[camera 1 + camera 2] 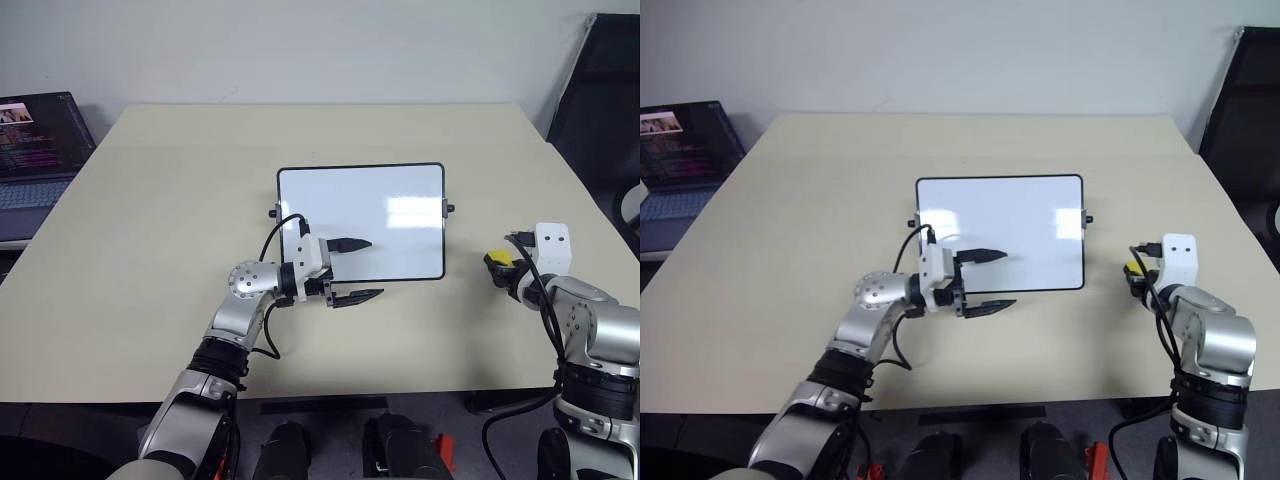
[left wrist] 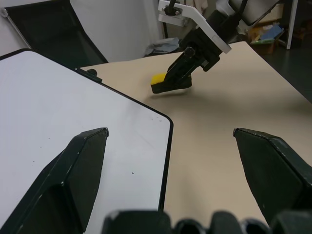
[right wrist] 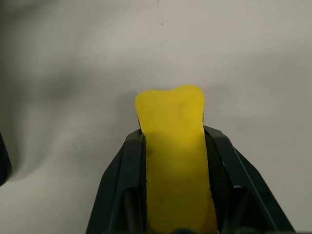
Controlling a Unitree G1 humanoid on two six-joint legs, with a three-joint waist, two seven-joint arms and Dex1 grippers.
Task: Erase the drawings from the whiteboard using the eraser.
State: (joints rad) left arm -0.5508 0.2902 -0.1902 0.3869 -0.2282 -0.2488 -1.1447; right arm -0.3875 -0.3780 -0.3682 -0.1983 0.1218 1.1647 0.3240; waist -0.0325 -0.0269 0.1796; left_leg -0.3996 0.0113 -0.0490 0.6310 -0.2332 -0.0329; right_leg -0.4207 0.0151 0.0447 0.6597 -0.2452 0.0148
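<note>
Centrally on the beige table (image 1: pixel 180 180) lies the whiteboard (image 1: pixel 385 205), a glossy white panel in a thin black frame with small knobs on its two short sides. Its long edges run parallel to the table's far edge. Its surface reads as plain white with window glare, and no pen marks can be made out on it.

At the table's far left corner, partly beyond the left edge, stands an open laptop (image 1: pixel 35 140) with a lit screen. A black chair (image 1: pixel 600 90) stands off the far right corner.

The left gripper (image 1: pixel 358 268) sits at the whiteboard's near edge, pointing toward the robot's right. Its two black fingers (image 1: pixel 352 243) are spread wide and grasp nothing; one finger lies over the board's near portion, the other over bare table just in front of the board's near edge. In the left wrist view, the board's near right corner lies between the two fingers.

The right gripper (image 3: pixel 174 161) is over the table near its right edge, well clear of the board's right side. Its fingers are clamped on the eraser (image 3: pixel 171 141), a small yellow block with a black underside, which projects beyond the fingertips. The left wrist view shows the eraser close above the table surface; whether it touches cannot be determined.
</note>
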